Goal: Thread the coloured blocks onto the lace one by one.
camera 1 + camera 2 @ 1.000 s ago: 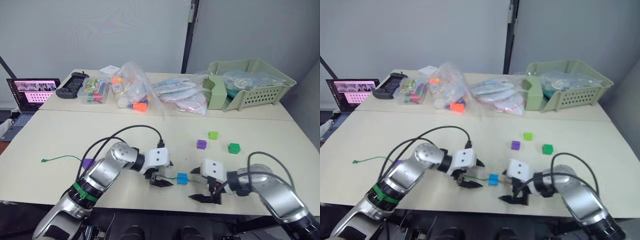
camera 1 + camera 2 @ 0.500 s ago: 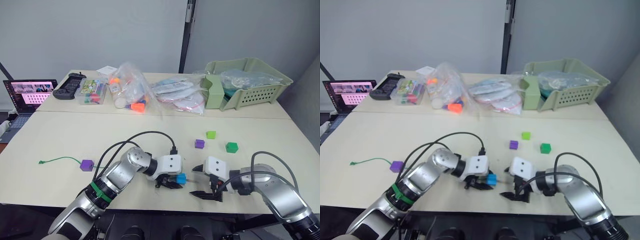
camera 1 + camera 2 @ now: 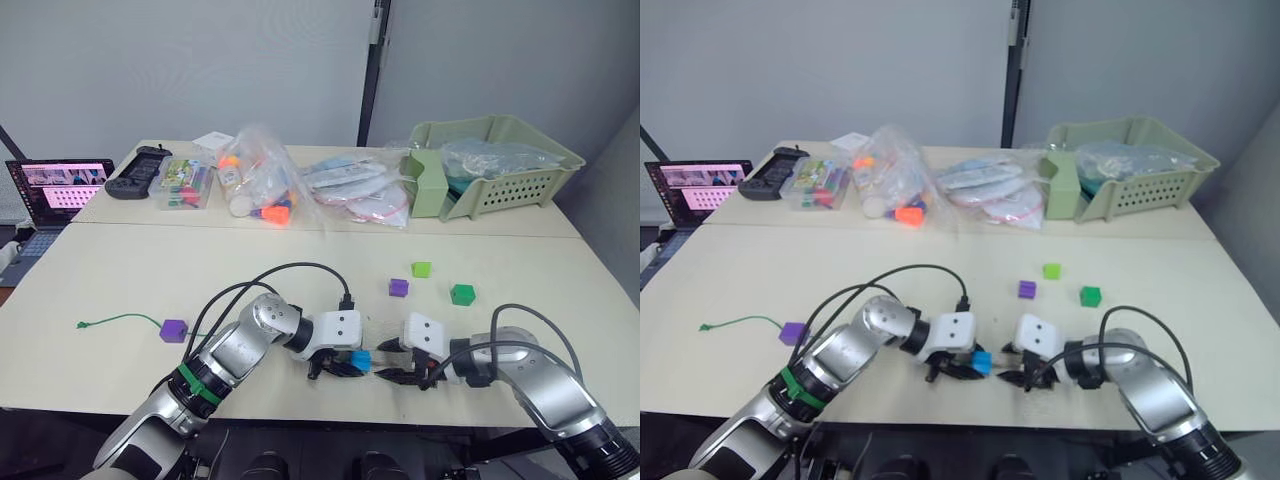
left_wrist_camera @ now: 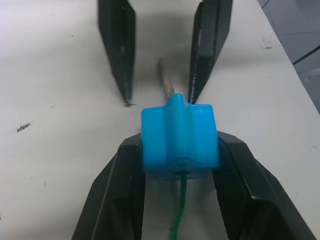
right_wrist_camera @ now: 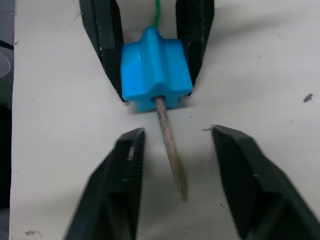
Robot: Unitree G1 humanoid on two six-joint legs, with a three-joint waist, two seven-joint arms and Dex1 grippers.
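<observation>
Lace (image 4: 178, 210) cut off by the frame edge in the left wrist view, its stretch inside the blue block (image 4: 179, 136) hidden. In the head views, same lace lost under the left arm between the purple block (image 3: 174, 330) and the left end effector (image 3: 337, 368); pale tip (image 5: 170, 142) too small to make out there. Laptop (image 3: 58, 195) at 9 o'clock cropped by the picture's edge, screen content too small to read. Contents of the green basket (image 3: 497, 180) at 1 o'clock veiled by crumpled plastic, not identifiable. Right end effector (image 5: 182, 185) fingers cut off low in the right wrist view.
</observation>
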